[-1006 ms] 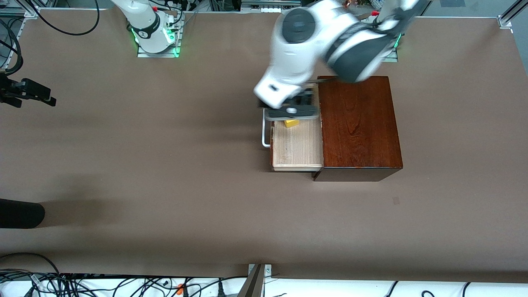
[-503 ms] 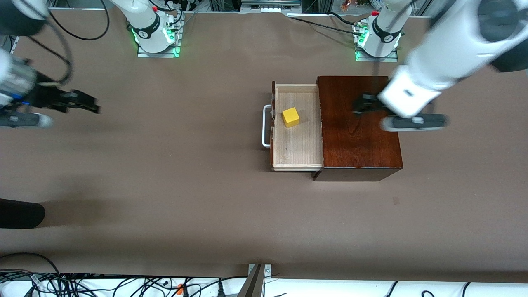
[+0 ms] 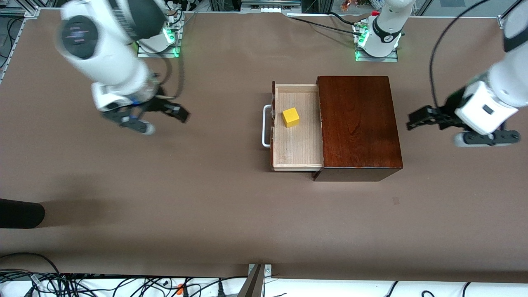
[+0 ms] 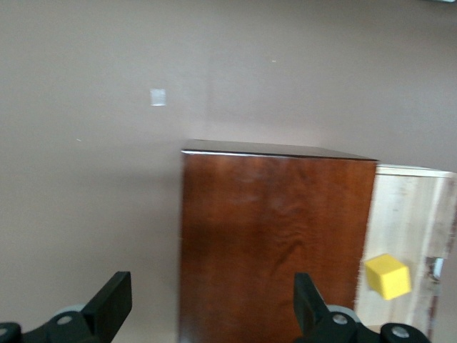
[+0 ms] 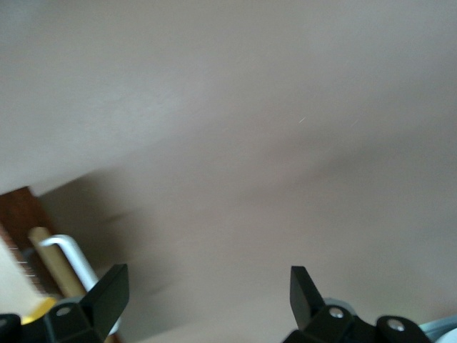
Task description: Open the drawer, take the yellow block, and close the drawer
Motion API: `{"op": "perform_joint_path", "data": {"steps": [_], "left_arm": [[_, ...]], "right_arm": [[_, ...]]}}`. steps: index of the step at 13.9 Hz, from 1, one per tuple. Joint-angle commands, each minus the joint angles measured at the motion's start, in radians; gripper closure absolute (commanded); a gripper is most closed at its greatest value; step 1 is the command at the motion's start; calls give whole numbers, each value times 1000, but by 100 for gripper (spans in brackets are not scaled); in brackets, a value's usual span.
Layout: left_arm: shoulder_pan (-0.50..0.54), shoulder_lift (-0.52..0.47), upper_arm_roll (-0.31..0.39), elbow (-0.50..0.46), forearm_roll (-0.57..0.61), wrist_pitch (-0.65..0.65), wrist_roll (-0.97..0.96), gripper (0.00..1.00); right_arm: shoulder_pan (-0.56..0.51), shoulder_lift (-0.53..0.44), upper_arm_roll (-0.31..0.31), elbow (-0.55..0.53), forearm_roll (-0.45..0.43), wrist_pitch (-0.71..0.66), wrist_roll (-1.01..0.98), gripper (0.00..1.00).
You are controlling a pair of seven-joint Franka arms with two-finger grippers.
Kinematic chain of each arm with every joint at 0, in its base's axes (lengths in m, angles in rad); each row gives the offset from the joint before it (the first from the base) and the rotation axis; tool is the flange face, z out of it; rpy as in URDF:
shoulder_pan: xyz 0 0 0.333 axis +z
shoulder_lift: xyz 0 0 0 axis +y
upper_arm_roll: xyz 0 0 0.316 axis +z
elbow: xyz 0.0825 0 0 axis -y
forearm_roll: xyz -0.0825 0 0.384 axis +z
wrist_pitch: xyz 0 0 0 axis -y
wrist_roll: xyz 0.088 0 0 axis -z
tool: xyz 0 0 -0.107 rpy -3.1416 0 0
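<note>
The drawer (image 3: 297, 144) stands pulled out of the dark wooden box (image 3: 359, 123), its white handle (image 3: 266, 126) toward the right arm's end. The yellow block (image 3: 291, 117) lies loose in the pale tray. My left gripper (image 3: 412, 120) is open and empty over the table beside the box, toward the left arm's end. Its wrist view shows the open gripper (image 4: 212, 304), the box (image 4: 271, 236) and the block (image 4: 388, 276). My right gripper (image 3: 181, 114) is open and empty over bare table, well short of the handle. Its wrist view shows the open gripper (image 5: 207, 293) and the handle (image 5: 68, 254).
The two arm bases (image 3: 156, 37) (image 3: 377, 39) stand at the table's edge farthest from the front camera. A black object (image 3: 20, 212) lies at the right arm's end. Cables (image 3: 103, 284) run along the nearest edge.
My left gripper has swung off the drawer, across the box top, out to the table at the left arm's end. My right gripper has swung in toward the drawer. The block has stayed put.
</note>
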Motion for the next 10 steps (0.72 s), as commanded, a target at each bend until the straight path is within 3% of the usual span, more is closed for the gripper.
{"op": "perform_joint_path", "data": {"steps": [1, 4, 7, 10], "left_arm": [[-50, -34, 115, -7, -24, -23, 126, 0], [-218, -134, 362, -9, -96, -30, 231, 0], [-474, -241, 714, -39, -217, -30, 329, 0], [-700, -304, 939, -75, -231, -34, 332, 0]], "right_arm": [[125, 116, -16, 131, 0, 14, 249, 0], [205, 242, -14, 286, 3, 37, 531, 0], [289, 378, -16, 421, -6, 57, 848, 0], [369, 451, -23, 461, -74, 114, 949, 0]]}}
